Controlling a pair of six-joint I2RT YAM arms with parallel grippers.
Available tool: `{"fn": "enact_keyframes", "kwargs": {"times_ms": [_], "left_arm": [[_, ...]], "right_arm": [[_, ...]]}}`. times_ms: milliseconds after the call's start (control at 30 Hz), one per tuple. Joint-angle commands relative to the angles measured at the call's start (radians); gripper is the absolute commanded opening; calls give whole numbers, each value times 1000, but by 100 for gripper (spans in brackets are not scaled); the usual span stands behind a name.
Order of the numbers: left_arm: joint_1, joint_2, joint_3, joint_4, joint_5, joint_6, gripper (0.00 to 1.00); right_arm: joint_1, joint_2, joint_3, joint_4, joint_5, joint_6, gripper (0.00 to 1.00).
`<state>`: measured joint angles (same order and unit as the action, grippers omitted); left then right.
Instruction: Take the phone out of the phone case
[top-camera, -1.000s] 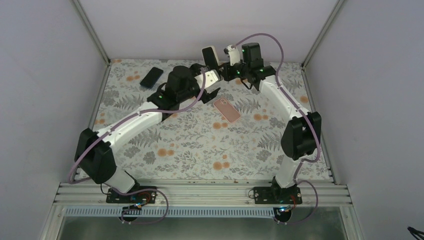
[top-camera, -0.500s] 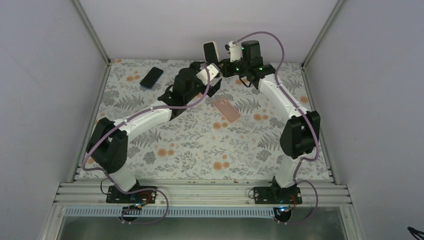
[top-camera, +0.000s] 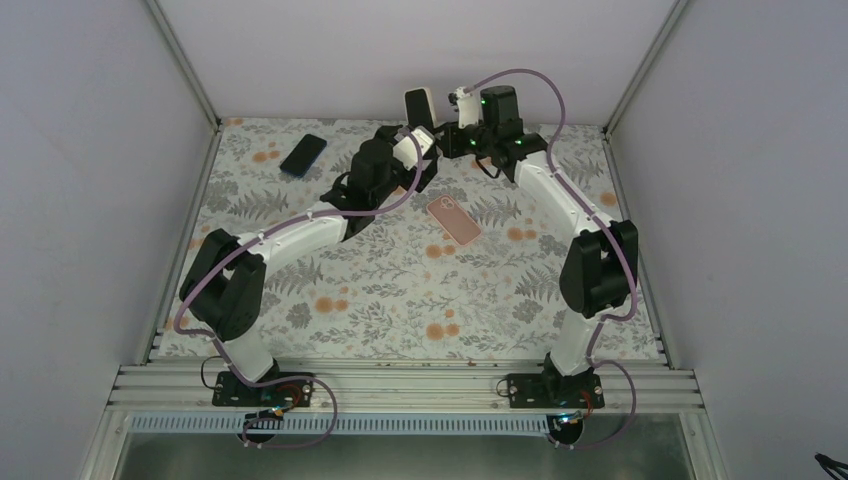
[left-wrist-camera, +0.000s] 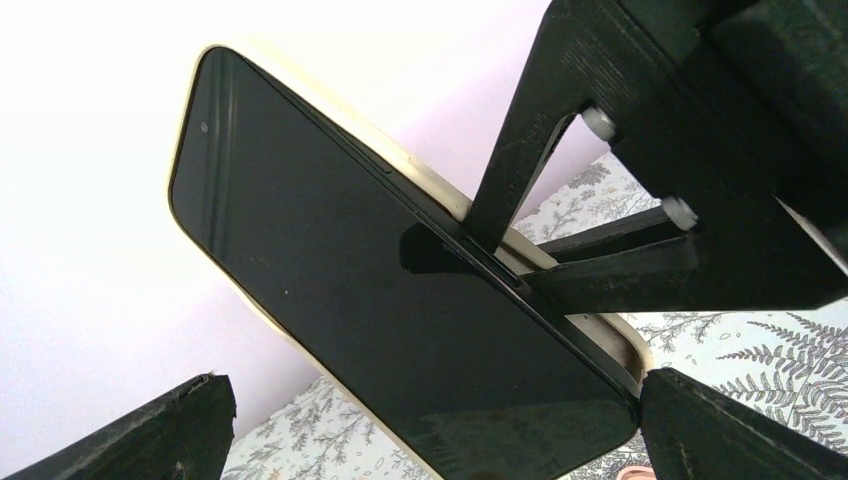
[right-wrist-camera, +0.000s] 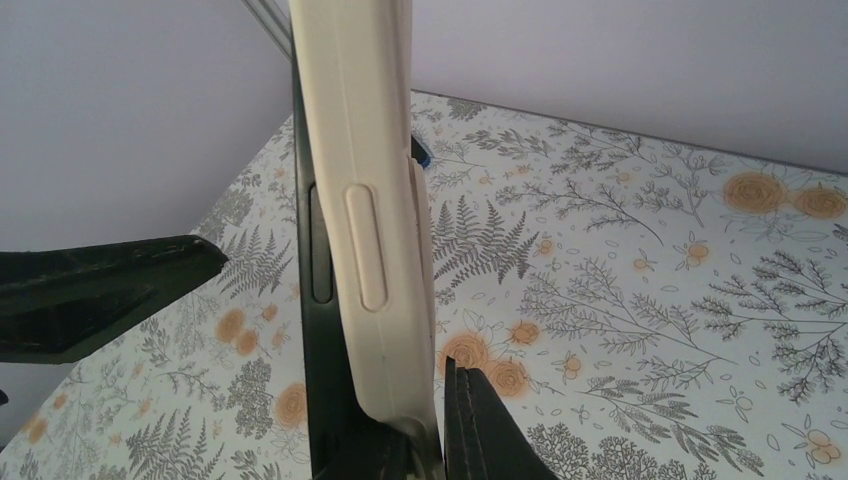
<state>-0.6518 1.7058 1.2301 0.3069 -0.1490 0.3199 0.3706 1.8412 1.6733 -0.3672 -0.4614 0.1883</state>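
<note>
A black-screened phone (left-wrist-camera: 380, 280) sits in a cream case (right-wrist-camera: 375, 180). My right gripper (top-camera: 442, 130) is shut on its lower end and holds it upright above the far edge of the table (top-camera: 417, 104). In the right wrist view the phone's black edge (right-wrist-camera: 318, 330) shows beside the cream case wall, with my right gripper (right-wrist-camera: 420, 440) clamped at the bottom. My left gripper (top-camera: 412, 150) is open just in front of the phone. In the left wrist view its fingers (left-wrist-camera: 150, 440) straddle the phone's lower corner, and the right-hand finger (left-wrist-camera: 740, 430) stands against that corner.
A black phone (top-camera: 303, 154) lies at the far left of the floral mat. A pink phone case (top-camera: 455, 219) lies flat near the middle. White walls close the back and sides.
My left arm has reached farther forward and down, bringing its open gripper to the cased phone. My right gripper still holds the phone in about the same place.
</note>
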Motion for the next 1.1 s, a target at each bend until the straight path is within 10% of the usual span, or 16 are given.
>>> {"fn": "enact_keyframes", "kwargs": {"times_ms": [0, 1067], "left_arm": [[25, -27, 2, 43, -42, -15, 100], [64, 86, 59, 251, -354, 176, 100]], "right_arm": [[-7, -49, -1, 76, -44, 23, 3], [13, -88, -31, 102, -149, 120, 3]]}}
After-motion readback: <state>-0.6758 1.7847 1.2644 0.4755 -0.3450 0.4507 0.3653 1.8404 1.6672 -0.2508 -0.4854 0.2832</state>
